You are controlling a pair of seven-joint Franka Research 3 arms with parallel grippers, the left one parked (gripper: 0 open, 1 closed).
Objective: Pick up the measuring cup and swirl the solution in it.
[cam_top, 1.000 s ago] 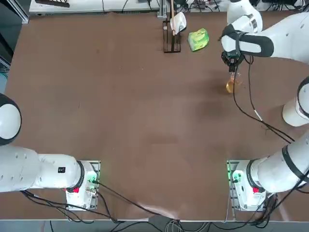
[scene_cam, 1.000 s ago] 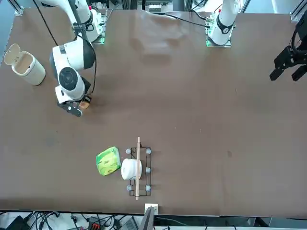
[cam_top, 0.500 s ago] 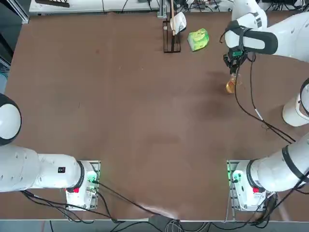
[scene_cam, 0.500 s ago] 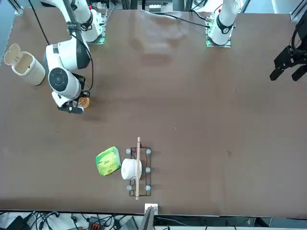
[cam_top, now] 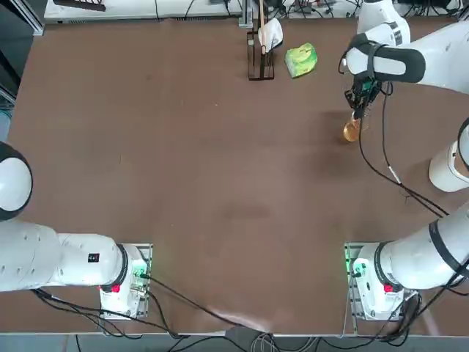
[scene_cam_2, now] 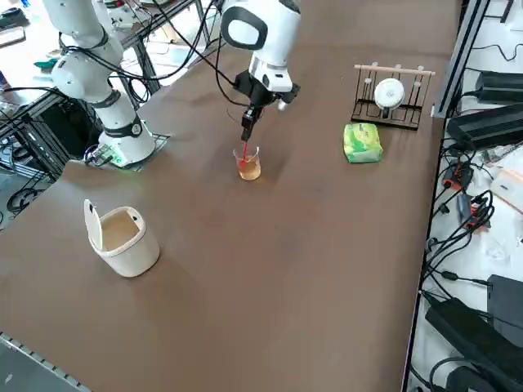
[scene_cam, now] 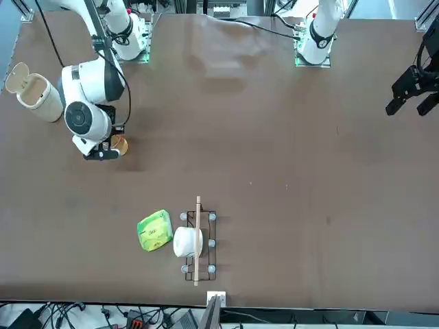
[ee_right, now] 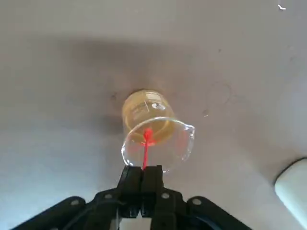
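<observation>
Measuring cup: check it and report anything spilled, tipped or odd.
Nothing stands out: the measuring cup stands upright, with no visible spill around it. The right gripper is above it, shut on the red stick.

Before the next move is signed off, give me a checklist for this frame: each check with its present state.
1. Measuring cup upright on the table: ok
2. Solution inside the cup: ok
3. Right tool shut on the red stick: ok
4. Stick's lower end inside the cup: ok
5. Cup itself not gripped or lifted: ok
6. Stick's tip free of the cup's bottom: cannot tell
</observation>
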